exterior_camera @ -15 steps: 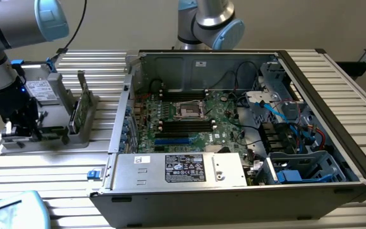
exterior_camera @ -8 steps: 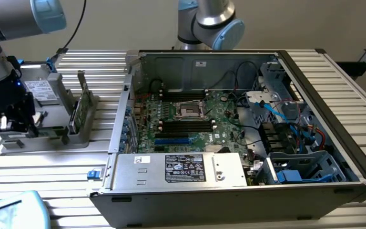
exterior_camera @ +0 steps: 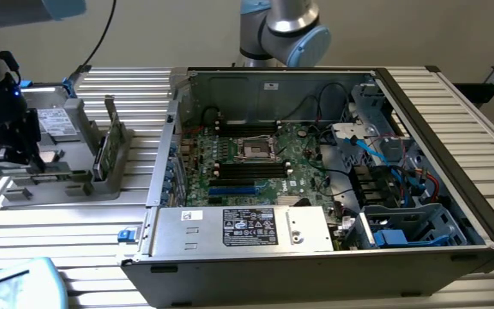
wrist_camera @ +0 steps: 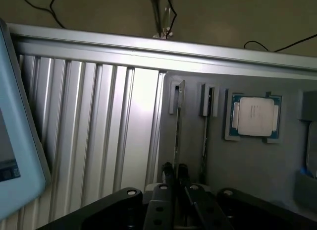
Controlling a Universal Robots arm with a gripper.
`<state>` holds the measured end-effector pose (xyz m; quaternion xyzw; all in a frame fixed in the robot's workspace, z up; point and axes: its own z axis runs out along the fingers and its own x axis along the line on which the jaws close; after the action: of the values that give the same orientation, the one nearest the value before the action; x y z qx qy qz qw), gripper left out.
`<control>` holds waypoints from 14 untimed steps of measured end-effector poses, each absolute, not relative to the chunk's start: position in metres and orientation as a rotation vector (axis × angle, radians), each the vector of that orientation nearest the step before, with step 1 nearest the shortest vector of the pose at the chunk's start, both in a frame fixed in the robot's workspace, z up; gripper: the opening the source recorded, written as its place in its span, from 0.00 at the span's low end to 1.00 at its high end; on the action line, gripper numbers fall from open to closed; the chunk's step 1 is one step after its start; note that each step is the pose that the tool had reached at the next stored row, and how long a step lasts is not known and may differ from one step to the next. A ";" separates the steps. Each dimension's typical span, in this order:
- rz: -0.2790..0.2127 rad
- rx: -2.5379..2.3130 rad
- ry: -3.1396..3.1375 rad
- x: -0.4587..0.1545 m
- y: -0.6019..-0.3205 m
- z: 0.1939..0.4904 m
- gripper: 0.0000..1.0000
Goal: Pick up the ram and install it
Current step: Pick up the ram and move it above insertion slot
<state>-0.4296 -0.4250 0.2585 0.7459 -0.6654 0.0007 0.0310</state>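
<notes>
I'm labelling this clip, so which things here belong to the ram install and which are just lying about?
Belongs to the job: ram held just above the grey holder; black motherboard slots; the hand near the holder.
Just lying about: square CPU chip; power supply box; blue cables.

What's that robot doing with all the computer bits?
The robot's gripper is down at a grey holder, closed around the middle of a ram that is lifted out of its slot. A second stick and a square silver CPU sit in the same holder. The ram is not yet in the open computer case next to the holder.
</notes>
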 end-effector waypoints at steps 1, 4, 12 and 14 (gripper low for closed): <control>0.000 2.297 -2.049 -0.427 -0.425 0.263 0.14; -0.008 2.294 -2.046 -0.419 -0.425 0.275 0.14; -0.027 2.288 -2.036 -0.393 -0.425 0.302 0.14; -0.031 2.287 -2.033 -0.387 -0.425 0.309 0.14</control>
<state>-0.3870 -0.4250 0.3090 0.7466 -0.6639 -0.0102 0.0408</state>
